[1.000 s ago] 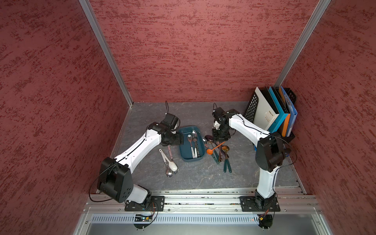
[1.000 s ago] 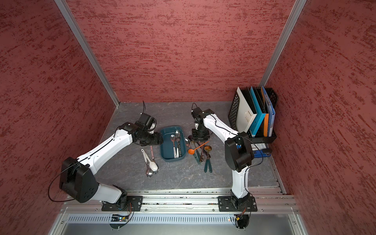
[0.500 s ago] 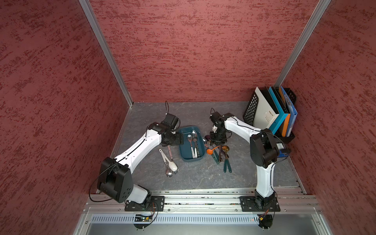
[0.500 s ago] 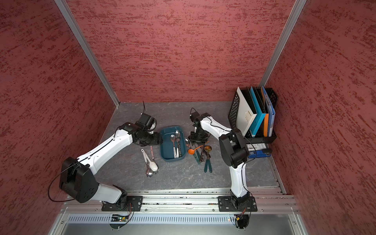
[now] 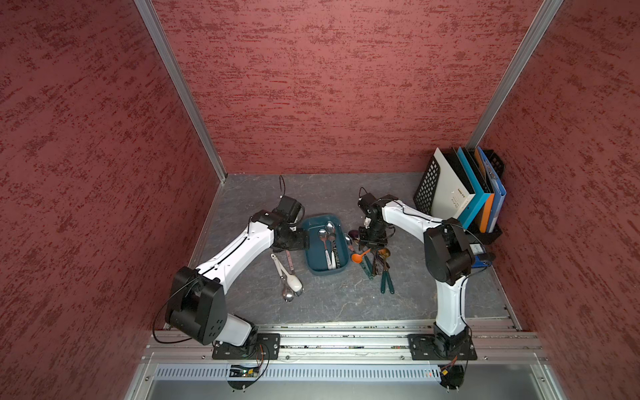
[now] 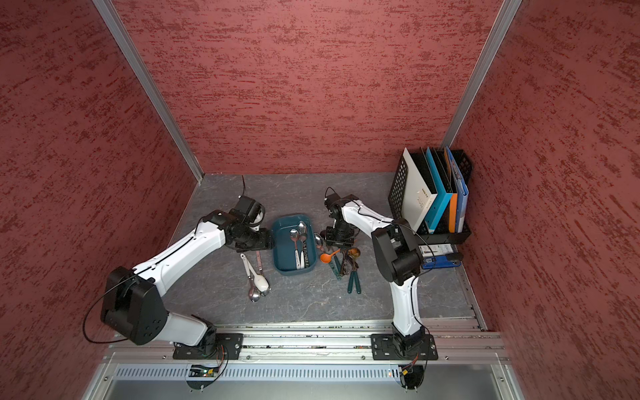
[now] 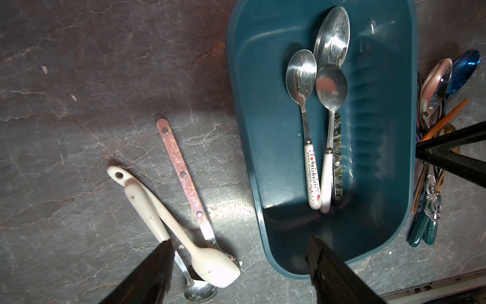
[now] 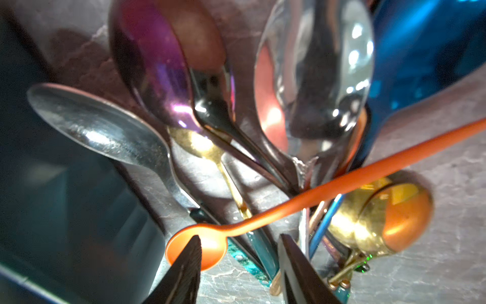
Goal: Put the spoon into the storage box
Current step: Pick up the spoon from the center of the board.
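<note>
**Picking one spoon out of a tangle**

At the right hand (image 8: 239,237): parted, clamped on nothing, held low over the spoon pile (image 5: 375,259) just right of the box (image 7: 263,171). One finger (image 8: 184,271) laid across the edge of the orange spoon (image 8: 315,194) bowl, with a teal handle (image 8: 261,251) showing in the gap. Judged to be settling on a single spoon.

Best done by taking the topmost piece, probably the orange spoon, lying as it does across the rest. Centre on the thin handle rather than the round bowl. Close only with no second handle in the gap. Lift straight up before swinging left over the box, so as not to drag neighbours along. Lay it lengthwise beside the three spoons (image 7: 315,105) already inside.

At the left hand (image 7: 239,240): wide apart, empty, hanging over the box's near left rim, with loose spoons (image 7: 171,210) on the worktop (image 7: 79,105) further left. Better kept out of the drop path.

Hard to make out:
- Right wrist view blurred and very close, so no telling which handle belongs to which bowl under the orange one.
- No telling whether the fingertips touch the worktop.
- Far end of the pile masked by the right hand in both top views.
- Part of the pile cut off by a dark shape in the left wrist view.
</note>
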Tool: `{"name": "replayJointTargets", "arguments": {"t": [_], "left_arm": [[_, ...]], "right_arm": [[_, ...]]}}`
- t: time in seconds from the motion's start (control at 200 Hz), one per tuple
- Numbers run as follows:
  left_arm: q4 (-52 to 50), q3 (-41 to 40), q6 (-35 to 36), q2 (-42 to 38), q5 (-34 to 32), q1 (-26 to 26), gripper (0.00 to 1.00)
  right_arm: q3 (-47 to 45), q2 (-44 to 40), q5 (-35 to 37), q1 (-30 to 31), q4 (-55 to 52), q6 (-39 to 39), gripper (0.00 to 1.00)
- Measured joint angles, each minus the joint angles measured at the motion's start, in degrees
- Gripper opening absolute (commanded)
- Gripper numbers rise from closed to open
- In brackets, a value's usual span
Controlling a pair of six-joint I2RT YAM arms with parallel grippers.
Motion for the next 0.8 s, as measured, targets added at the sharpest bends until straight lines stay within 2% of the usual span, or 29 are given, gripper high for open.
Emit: {"name": "replayJointTargets", "arguments": {"t": [0.506, 0.802], "left_arm": [[0.3, -1.5, 0.1, -0.4, 0.6, 1.2, 0.82], [0.3, -1.5, 0.0, -0.4, 1.0, 1.3, 0.82]], "right_arm": [[-1.0, 2.4, 0.6, -0.2, 2.6, 1.6, 0.37], [-3.1, 1.9, 0.1, -0.9, 4.2, 2.4, 0.24]]}}
